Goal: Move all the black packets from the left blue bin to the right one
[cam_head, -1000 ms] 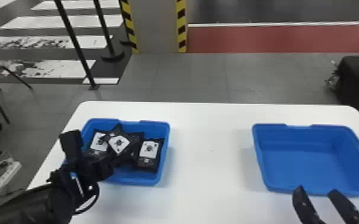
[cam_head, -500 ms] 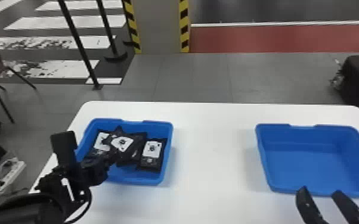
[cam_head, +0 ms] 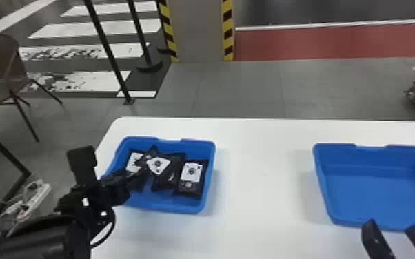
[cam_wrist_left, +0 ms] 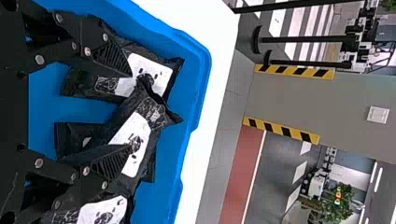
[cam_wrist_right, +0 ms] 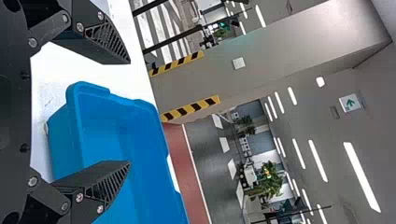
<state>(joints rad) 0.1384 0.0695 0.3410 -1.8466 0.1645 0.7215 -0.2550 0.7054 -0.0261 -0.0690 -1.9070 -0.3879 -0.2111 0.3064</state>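
Note:
In the head view, the left blue bin (cam_head: 200,206) holds several overlapping black packets (cam_head: 191,172) with white labels. My left gripper (cam_head: 138,174) reaches in over the bin's left part. Seen from the left wrist, this gripper (cam_wrist_left: 132,112) is open, one finger over a labelled packet (cam_wrist_left: 154,74) and the other over a slanted packet (cam_wrist_left: 130,140); contact cannot be judged. The right blue bin (cam_head: 382,193) has no packets in it. My right gripper (cam_head: 390,225) is at that bin's near edge; in the right wrist view the gripper (cam_wrist_right: 130,113) stands open with nothing between its fingers.
Both bins stand on a white table (cam_head: 258,206), with bare tabletop between them. Beyond the far edge are a striped pillar (cam_head: 200,31) and barrier posts. A chair (cam_head: 3,72) and a power strip (cam_head: 34,199) are at the left, off the table.
The head view has shifted, so both bins appear farther right. Relative to the left bin, my left arm has moved slightly left. My right gripper keeps its place by the right bin.

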